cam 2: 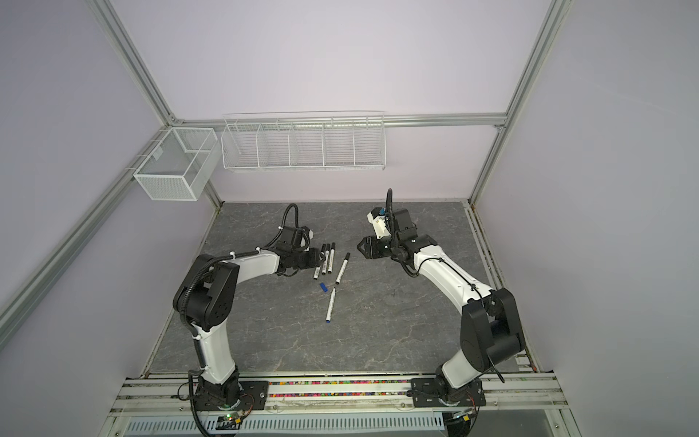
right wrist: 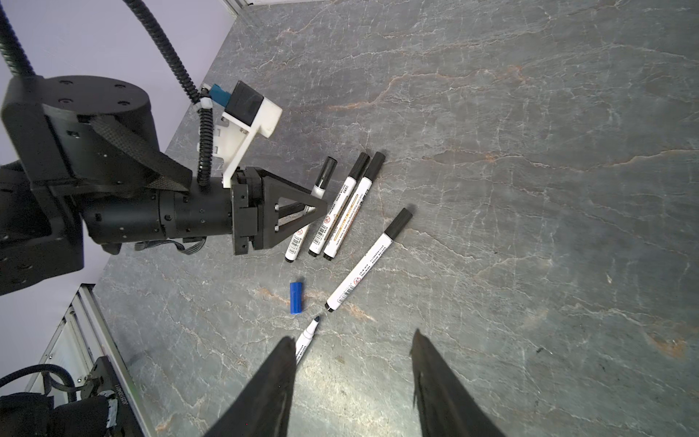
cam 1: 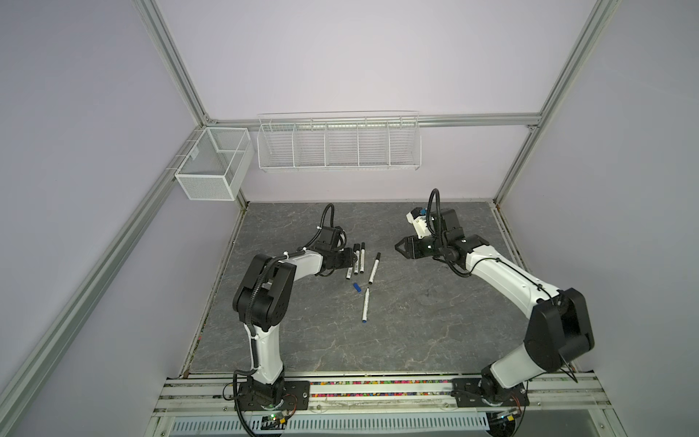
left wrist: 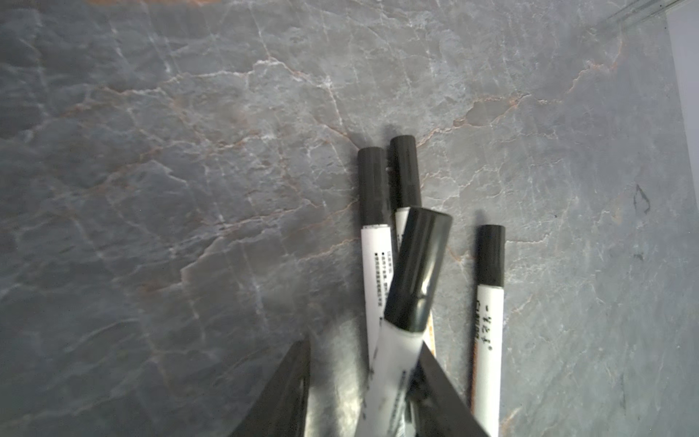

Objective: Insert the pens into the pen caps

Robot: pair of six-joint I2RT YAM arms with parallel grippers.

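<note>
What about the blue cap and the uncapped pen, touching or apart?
Apart. The right wrist view shows a strip of bare table between the blue cap and the tip of the uncapped pen.

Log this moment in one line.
left gripper: open around black-capped white pen | right gripper: open, empty | blue plastic cap: loose | blue-ended white pen: uncapped

**Finish notes**
Tabletop (right wrist: 529,189): matt grey stone-look, pale veins. Pen (left wrist: 391,363) at my left gripper (left wrist: 363,345): smooth white plastic barrel, glossy black cap (left wrist: 418,272) with a highlight. Gripper fingers (left wrist: 287,397): matt black plastic. Blue cap (right wrist: 296,298): ribbed plastic, dull sheen.
</note>
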